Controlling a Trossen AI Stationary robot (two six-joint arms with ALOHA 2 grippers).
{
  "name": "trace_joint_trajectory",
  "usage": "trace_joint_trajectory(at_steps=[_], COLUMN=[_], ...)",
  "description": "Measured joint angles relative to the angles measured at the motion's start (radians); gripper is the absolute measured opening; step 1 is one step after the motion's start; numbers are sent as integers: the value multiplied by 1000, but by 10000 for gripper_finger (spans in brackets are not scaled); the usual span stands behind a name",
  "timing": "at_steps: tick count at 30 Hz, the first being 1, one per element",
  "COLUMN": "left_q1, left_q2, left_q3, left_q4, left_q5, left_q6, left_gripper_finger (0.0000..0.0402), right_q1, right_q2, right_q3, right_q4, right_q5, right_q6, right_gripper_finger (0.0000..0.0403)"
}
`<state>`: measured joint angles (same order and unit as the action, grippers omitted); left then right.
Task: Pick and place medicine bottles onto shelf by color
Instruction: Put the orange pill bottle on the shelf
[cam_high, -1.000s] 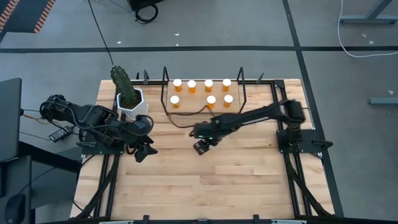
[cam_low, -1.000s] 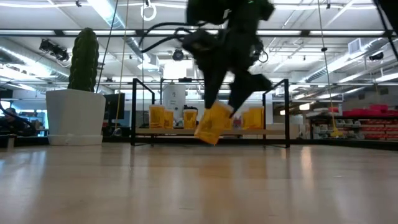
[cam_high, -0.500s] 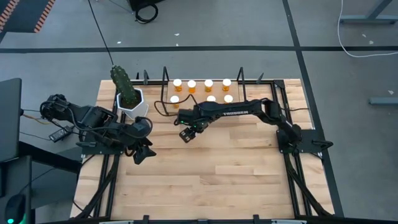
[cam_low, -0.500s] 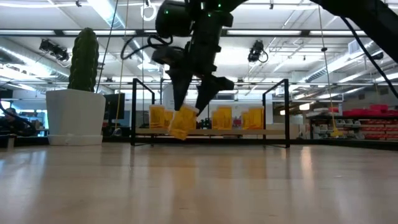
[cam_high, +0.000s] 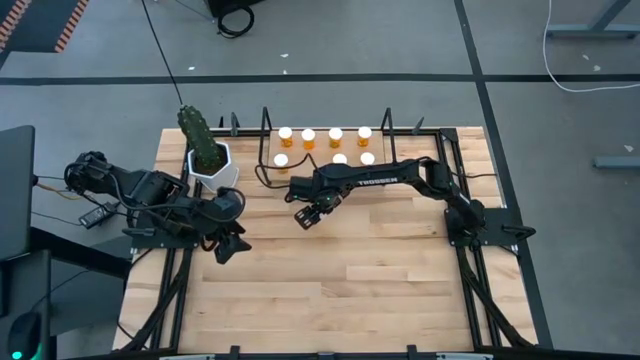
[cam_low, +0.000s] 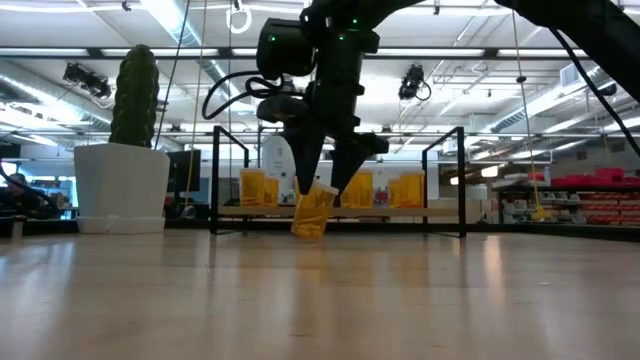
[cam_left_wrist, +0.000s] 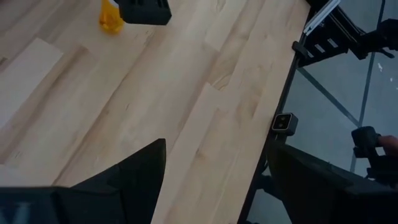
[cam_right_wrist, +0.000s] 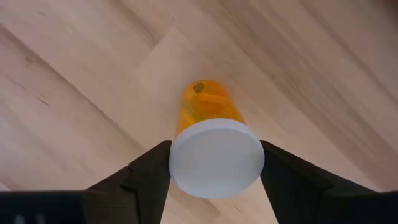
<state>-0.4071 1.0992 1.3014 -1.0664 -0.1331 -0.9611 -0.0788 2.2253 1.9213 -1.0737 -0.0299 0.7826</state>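
Overhead, my right end effector (cam_high: 307, 215) reaches just in front of the shelf (cam_high: 375, 171), where seven medicine bottles (cam_high: 325, 146) stand beyond it. My left end effector (cam_high: 233, 243) waits well apart, near the cactus pot (cam_high: 212, 165), fingers spread. Level across the bench (cam_low: 320, 300), my fingers grip one tilted bottle (cam_low: 313, 211). Through my right wrist, its white cap (cam_right_wrist: 216, 158) sits clamped between both fingers.
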Motion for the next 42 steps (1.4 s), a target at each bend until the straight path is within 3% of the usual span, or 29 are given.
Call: trace_joint_trajectory(at_steps=[20,31,42], left_q1=[0,-17,-20], left_q2=[0,0,0], left_q3=[0,0,1], left_q4=[1,1,-4], left_q5=[-8,-8,-104], left_q6=[2,-11,84], left_gripper_finger=[281,281,281], right_q1=[-15,-29,-38], right_q2=[-1,-2,-57], right_q3=[0,0,143], right_q4=[13,15,-186], right_q5=[-39,-44,-49], right_q6=[-46,-44,-108], right_gripper_finger=[244,323,328])
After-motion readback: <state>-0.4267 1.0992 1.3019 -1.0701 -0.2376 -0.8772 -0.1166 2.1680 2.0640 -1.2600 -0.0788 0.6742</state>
